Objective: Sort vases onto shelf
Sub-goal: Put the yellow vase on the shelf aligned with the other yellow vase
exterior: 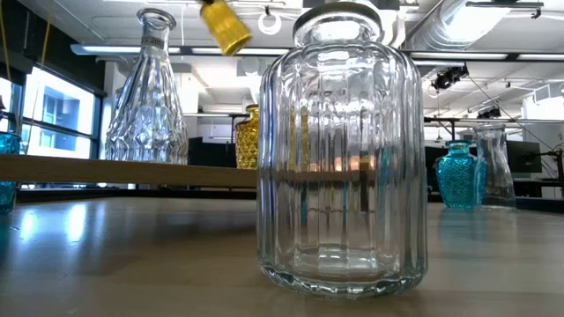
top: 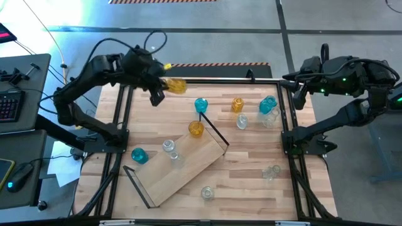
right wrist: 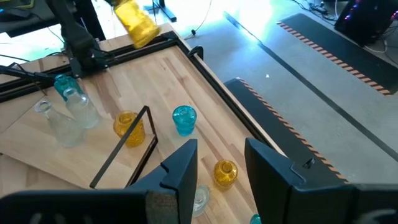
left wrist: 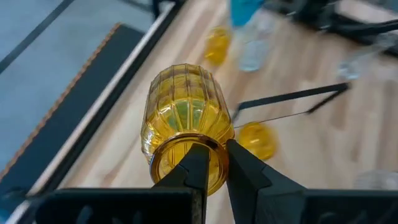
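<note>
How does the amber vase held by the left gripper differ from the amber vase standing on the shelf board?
The held amber vase is lifted above the table's far edge, pinched at its rim by the left gripper; the amber vase on the shelf stands free on the board. The held one lies tilted on its side; the shelf one is upright. Both are translucent yellow glass.

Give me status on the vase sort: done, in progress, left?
Done: three vases appear to stand on the shelf, an amber one and two clear ones. In hand: the left gripper pinches the rim of an amber ribbed vase, lifted above the table's far edge. The right gripper waits open off to the side. Left: teal, amber and clear vases scattered on the table.
</note>
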You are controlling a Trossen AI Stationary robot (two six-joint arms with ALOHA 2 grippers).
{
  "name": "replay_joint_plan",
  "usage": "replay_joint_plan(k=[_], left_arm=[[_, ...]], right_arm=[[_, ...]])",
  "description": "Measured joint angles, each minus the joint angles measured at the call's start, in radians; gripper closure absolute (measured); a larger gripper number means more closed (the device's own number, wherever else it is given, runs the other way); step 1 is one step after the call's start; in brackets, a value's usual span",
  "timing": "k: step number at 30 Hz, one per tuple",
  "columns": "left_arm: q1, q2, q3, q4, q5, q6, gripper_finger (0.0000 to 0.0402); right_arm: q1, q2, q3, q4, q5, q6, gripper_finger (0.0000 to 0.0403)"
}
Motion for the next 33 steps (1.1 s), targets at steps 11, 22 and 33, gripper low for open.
replay_joint_plan(k=[11, 22, 33], left_arm=[[-0.333, 0.069, 0.001, 0.104, -0.174, -0.263, 0.0377], [-0.478, 0.146, 0.001, 0.181, -0.192, -0.398, 0.0379], [-0.548, 0.368, 0.239, 0.011, -0.188, -0.391, 0.0380]], right_arm=[[0.000, 0.001, 0.000, -0.004, -0.033, -0.011, 0.0285], [0.000, -0.012, 0.000, -0.004, -0.079, -0.047, 0.0285], [0.000, -0.024, 0.000, -0.004, -0.121, -0.064, 0.0285]])
